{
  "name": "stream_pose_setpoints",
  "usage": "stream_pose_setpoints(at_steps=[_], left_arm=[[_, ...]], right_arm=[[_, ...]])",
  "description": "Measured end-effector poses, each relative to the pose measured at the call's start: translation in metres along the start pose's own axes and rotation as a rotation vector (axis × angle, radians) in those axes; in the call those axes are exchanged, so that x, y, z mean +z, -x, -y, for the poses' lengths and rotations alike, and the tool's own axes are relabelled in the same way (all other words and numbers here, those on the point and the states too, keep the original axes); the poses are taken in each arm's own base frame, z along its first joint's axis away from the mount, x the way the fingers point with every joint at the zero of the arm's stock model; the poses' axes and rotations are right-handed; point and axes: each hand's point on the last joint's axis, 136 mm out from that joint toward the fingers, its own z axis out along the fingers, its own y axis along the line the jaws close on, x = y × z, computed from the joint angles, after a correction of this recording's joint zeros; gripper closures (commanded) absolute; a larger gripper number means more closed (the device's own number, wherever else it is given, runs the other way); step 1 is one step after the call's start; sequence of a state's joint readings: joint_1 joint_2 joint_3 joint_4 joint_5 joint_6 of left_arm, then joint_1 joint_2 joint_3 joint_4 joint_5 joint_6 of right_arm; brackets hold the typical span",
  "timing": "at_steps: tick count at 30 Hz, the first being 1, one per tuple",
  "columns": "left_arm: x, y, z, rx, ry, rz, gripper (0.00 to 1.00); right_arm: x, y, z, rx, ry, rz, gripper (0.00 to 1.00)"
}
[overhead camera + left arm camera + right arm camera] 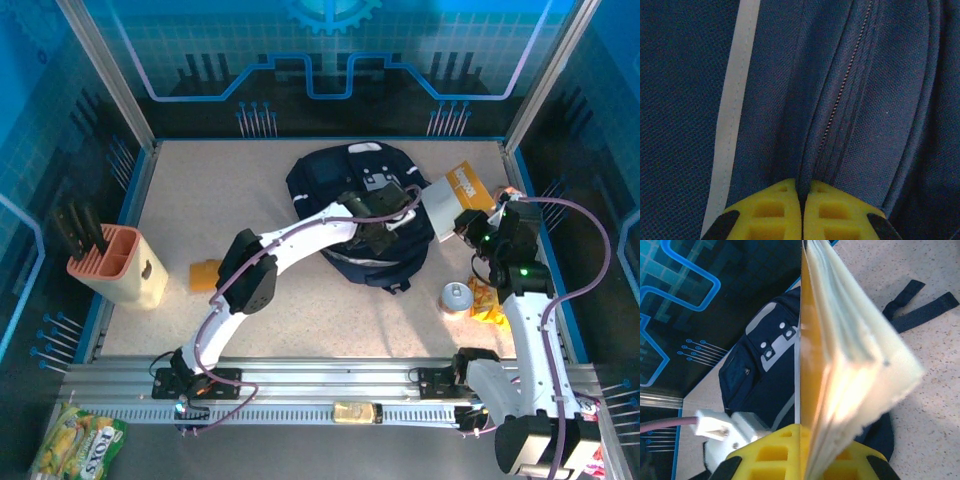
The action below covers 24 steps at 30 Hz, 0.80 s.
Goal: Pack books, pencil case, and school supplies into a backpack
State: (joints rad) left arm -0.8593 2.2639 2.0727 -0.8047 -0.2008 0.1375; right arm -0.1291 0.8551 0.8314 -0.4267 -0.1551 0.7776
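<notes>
Left gripper (802,204) first: its yellow fingers (772,210) are pressed together, and a fold of navy fabric runs straight into the seam between them. It's pinching the backpack (880,125) right beside a zipper (842,90). A pale stripe (732,115) runs up the cloth just left of that pinch.

Over to the right gripper (807,452): its jaws are clamped on the lower edge of a book (855,340), orange-yellow cover facing left, cream pages fanning loose above. From overhead, that book hangs tilted at the backpack's right edge; whether it touches the fabric is hard to call.

The backpack lies in the far middle of the table (300,330), the left arm stretched across it, two dark straps (922,302) trailing on the tabletop.

Further out, a flat orange-yellow pad (205,275) lies well left of the backpack, near a pink rack (115,265) holding black pieces. Beside the right arm sit a small round jar (456,296) and a yellow packet (488,302).
</notes>
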Motion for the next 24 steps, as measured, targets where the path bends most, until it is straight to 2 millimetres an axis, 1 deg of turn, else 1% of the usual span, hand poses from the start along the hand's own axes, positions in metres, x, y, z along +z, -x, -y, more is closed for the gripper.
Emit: stream_pose_setpoints(at_steps=[4, 9, 12, 15, 19, 24], left_arm=[[-0.025, 0.012, -0.014, -0.074, -0.019, 0.068, 1.0], [-0.064, 0.02, -0.043, -0.19, -0.044, 0.185, 1.0], [-0.082, 0.023, -0.06, -0.248, -0.039, 0.25, 1.0], [-0.089, 0.028, -0.069, -0.289, -0.036, 0.287, 1.0], [-0.09, 0.033, -0.068, -0.319, -0.051, 0.305, 1.0], [-0.09, 0.038, -0.064, -0.341, -0.082, 0.316, 1.0]], right_arm=[[-0.007, 0.001, 0.009, -0.008, -0.042, 0.018, 0.97], [-0.016, 0.001, 0.018, -0.032, -0.096, 0.03, 0.97], [-0.021, 0.003, 0.019, -0.039, -0.115, 0.035, 0.97], [-0.026, 0.0, 0.023, -0.038, -0.134, 0.032, 0.97], [-0.028, -0.007, 0.025, -0.012, -0.131, 0.018, 0.98], [-0.018, -0.031, 0.03, 0.078, -0.103, -0.066, 0.98]])
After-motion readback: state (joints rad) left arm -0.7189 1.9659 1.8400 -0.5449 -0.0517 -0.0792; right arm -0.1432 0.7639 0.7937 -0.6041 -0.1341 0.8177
